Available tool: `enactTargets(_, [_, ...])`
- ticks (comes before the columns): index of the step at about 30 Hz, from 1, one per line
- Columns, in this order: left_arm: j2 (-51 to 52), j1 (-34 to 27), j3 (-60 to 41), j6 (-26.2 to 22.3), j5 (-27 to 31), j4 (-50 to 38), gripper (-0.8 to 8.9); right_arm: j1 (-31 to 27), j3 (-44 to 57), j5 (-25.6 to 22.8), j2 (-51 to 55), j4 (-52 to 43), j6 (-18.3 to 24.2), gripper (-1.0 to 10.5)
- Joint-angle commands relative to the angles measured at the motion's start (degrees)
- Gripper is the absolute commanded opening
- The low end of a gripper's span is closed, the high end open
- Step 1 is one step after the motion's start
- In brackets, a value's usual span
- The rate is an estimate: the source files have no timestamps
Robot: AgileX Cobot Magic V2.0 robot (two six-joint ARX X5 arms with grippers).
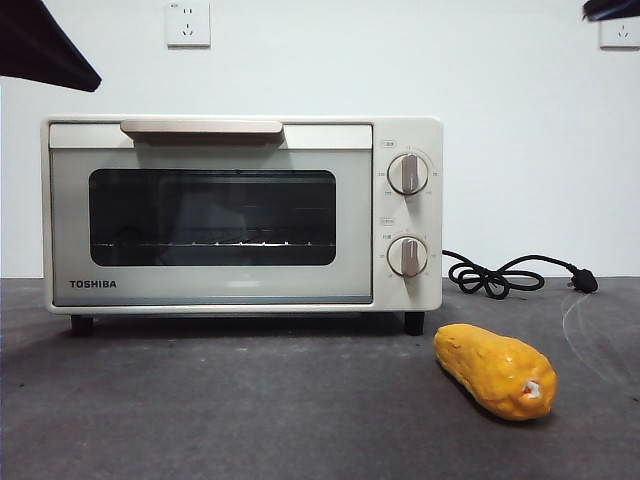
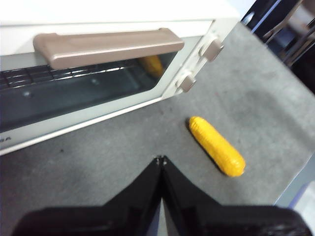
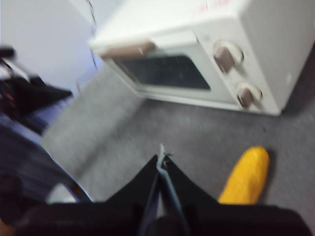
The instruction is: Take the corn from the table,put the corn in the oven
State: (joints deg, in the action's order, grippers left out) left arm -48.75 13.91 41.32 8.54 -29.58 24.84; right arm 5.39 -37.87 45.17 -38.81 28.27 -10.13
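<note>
The yellow-orange corn (image 1: 497, 370) lies on the dark grey table (image 1: 200, 410), in front of the oven's right end, its pale stub end toward the camera. It also shows as the corn (image 2: 217, 145) and the corn (image 3: 246, 176) in the wrist views. The cream Toshiba oven (image 1: 240, 212) stands with its glass door closed. My left gripper (image 2: 161, 161) hangs shut above the table in front of the oven door, apart from the corn. My right gripper (image 3: 161, 158) is shut too, in the air beside the corn, holding nothing.
The oven's black cord (image 1: 515, 275) and plug lie on the table to the right of the oven. Two wall sockets (image 1: 188, 22) sit on the white wall behind. Dark arm tips show at the top corners of the front view.
</note>
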Motion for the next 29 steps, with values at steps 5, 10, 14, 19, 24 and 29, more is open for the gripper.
enactTargets(5, [-0.87, 2.99, 3.74, -2.82, 4.35, 2.6, -0.05, 9.68, -9.14, -12.59, -8.85, 10.34, 7.82, 0.5])
enactTargets(10, [-0.9, 3.96, 5.68, -2.8, 4.33, 2.97, -0.05, 18.38, -13.4, -21.57, -15.3, 12.39, 7.69, 1.3])
enactTargets(14, [-0.92, 4.04, 6.05, -2.8, 4.35, 2.82, -0.05, 23.08, -14.14, -26.23, -18.93, 12.28, 7.04, 2.0])
enactTargets(19, [-0.92, 4.04, 6.05, -2.82, 4.35, 2.84, -0.05, 27.54, -14.14, -32.06, -23.82, 12.39, 5.6, 3.6])
enactTargets(24, [-0.92, 4.04, 6.05, -2.8, 4.35, 2.58, -0.05, 29.77, -14.14, -36.46, -28.33, 11.82, 4.46, 3.6])
enactTargets(29, [-0.92, 4.04, 6.05, -2.8, 4.35, 2.6, -0.05, 29.94, -14.14, -39.58, -32.41, 11.41, 4.17, 4.5])
